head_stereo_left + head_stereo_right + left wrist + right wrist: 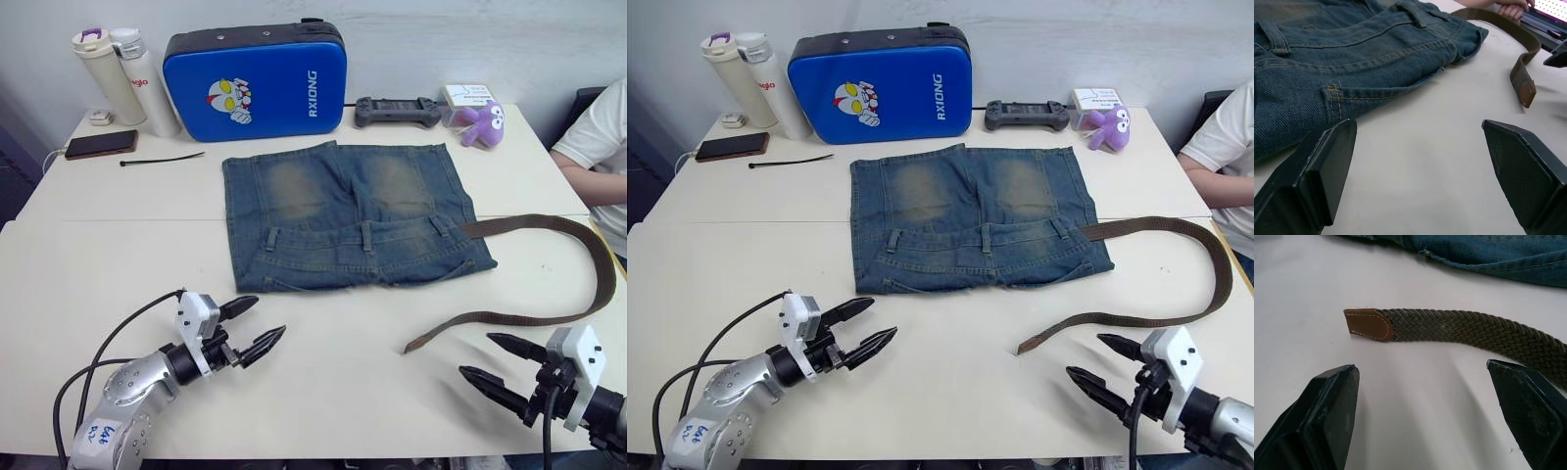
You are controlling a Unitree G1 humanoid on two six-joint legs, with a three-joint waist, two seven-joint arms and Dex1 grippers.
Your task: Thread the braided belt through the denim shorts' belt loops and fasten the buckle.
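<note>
Both two-fingered black grippers hover just above the pale table point(118, 245) with fingers spread and nothing held — the right gripper point(502, 364) near the tan leather tip of the long brown braided belt point(549, 311), the left gripper point(257, 325) just in front of the faded blue denim shorts point(343, 220). One belt, one pair of shorts. The shorts lie flat with the waistband toward the robot, probably so the short denim belt loops point(367, 235) are reachable; three can be counted there. The belt curves out from the shorts' right edge and back round to its free tip, apparently for the right gripper to take. I can't make out a buckle.
</note>
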